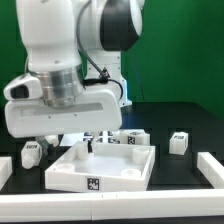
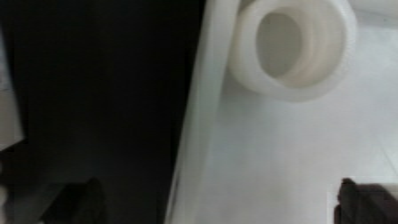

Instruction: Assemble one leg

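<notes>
The big white square tray-like part [image 1: 100, 165] lies mid-table, with a tag on its front wall. My gripper [image 1: 88, 144] is low over its back corner on the exterior view's left. In the wrist view the gripper [image 2: 222, 200] is open. Its dark fingertips [image 2: 75, 200] stand wide apart on either side of the tray's edge [image 2: 267, 130], with nothing between them but that part. A round socket [image 2: 294, 45] in the tray shows ahead of the jaws. Small white tagged legs lie at the exterior view's left [image 1: 30, 153], behind the tray [image 1: 133, 137] and at the right [image 1: 178, 141].
White bars lie at the front of the table on the exterior view's left [image 1: 5, 172] and right [image 1: 208, 168]. The arm's large white body [image 1: 60, 95] hangs over the left half of the scene. A green wall stands behind the black table.
</notes>
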Available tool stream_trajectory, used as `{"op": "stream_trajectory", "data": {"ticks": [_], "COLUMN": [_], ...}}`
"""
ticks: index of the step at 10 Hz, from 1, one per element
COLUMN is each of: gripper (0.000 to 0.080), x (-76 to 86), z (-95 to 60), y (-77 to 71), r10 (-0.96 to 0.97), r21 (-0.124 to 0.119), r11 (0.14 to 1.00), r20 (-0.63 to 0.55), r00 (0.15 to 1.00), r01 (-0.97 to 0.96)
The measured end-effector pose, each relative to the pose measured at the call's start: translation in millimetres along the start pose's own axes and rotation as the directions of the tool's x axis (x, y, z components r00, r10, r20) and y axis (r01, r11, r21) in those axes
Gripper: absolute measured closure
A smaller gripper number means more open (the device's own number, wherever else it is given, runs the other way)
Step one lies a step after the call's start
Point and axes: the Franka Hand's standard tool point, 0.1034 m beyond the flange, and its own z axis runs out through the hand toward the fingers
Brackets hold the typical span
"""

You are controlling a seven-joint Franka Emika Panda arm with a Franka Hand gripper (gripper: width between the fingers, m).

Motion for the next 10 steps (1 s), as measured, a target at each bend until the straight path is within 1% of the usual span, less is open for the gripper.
{"op": "stream_trajectory", "data": {"ticks": [1, 2, 3, 4, 5, 6, 7, 8, 9, 10], "gripper": [0.0151, 0.0151, 0.0151, 0.0265, 0.0401, 0.0401, 0.0574, 0.0726, 0.0726, 0.0747], "x": [2.3, 6.1, 4.7, 4.7, 4.7, 4.7, 4.7, 4.9, 5.8, 19.5], "z": [10.0, 12.2, 12.9, 12.9, 13.0, 13.0, 13.0, 12.9, 12.8, 10.6], "y": [-6.7, -5.1, -5.1, -5.1, -5.1, -5.1, -5.1, -5.1, -7.6, -22.0], "r10": [-0.014, -0.024, -0.024, -0.024, -0.024, -0.024, -0.024, -0.023, -0.014, 0.005], "r21": [-0.008, -0.024, -0.024, -0.024, -0.024, -0.024, -0.024, -0.024, -0.023, -0.013], "r11": [1.0, 0.999, 0.999, 0.999, 0.999, 0.999, 0.999, 0.999, 1.0, 1.0], "r20": [-0.014, -0.054, -0.051, -0.051, -0.051, -0.051, -0.051, -0.052, -0.048, -0.042], "r00": [1.0, 0.998, 0.998, 0.998, 0.998, 0.998, 0.998, 0.998, 0.999, 0.999], "r01": [0.014, 0.023, 0.022, 0.023, 0.022, 0.023, 0.022, 0.021, 0.013, -0.006]}}
